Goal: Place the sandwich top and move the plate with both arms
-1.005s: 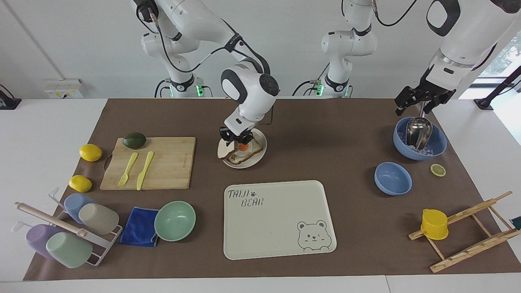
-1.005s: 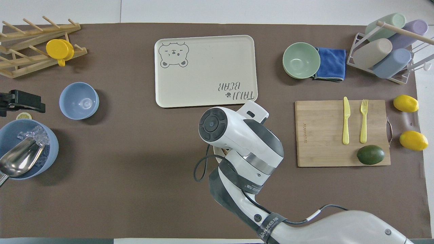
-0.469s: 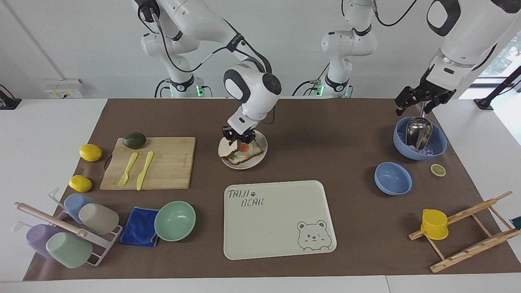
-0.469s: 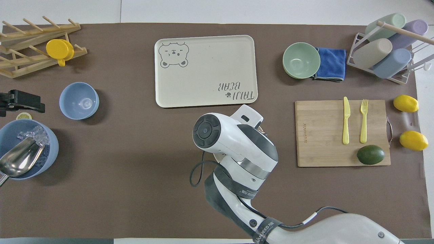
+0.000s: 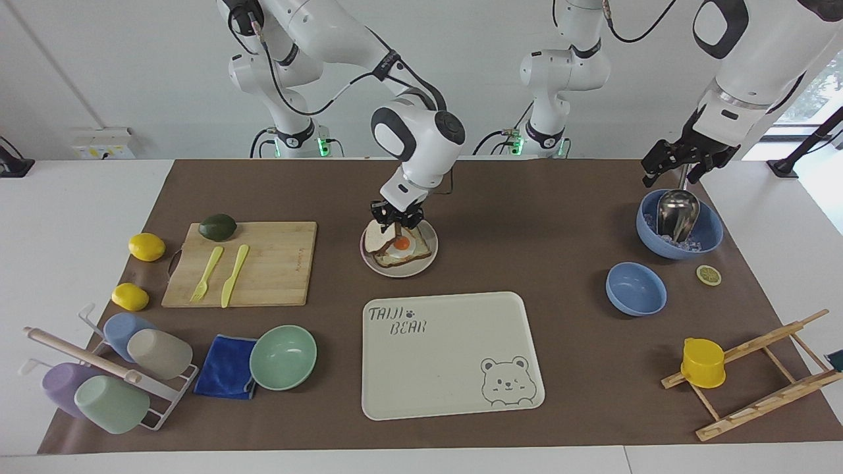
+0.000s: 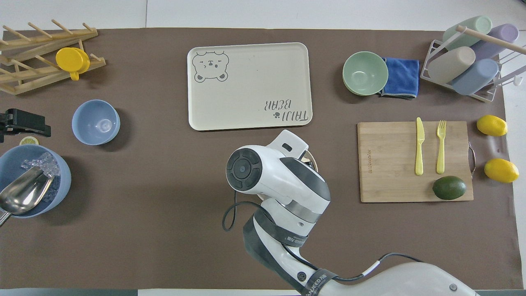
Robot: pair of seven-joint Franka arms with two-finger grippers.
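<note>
Facing view: my right gripper clasps the sandwich top, tilted over the egg toast on the one plate. My left gripper waits above the ice bowl, fingers wide open. Overhead view: my right arm hides the bread; a sliver of plate shows.

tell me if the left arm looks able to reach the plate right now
Probably, but crowded: the left gripper waits over the blue bowl, with bare mat between, while the right gripper holds the bread slice over the plate.
</note>
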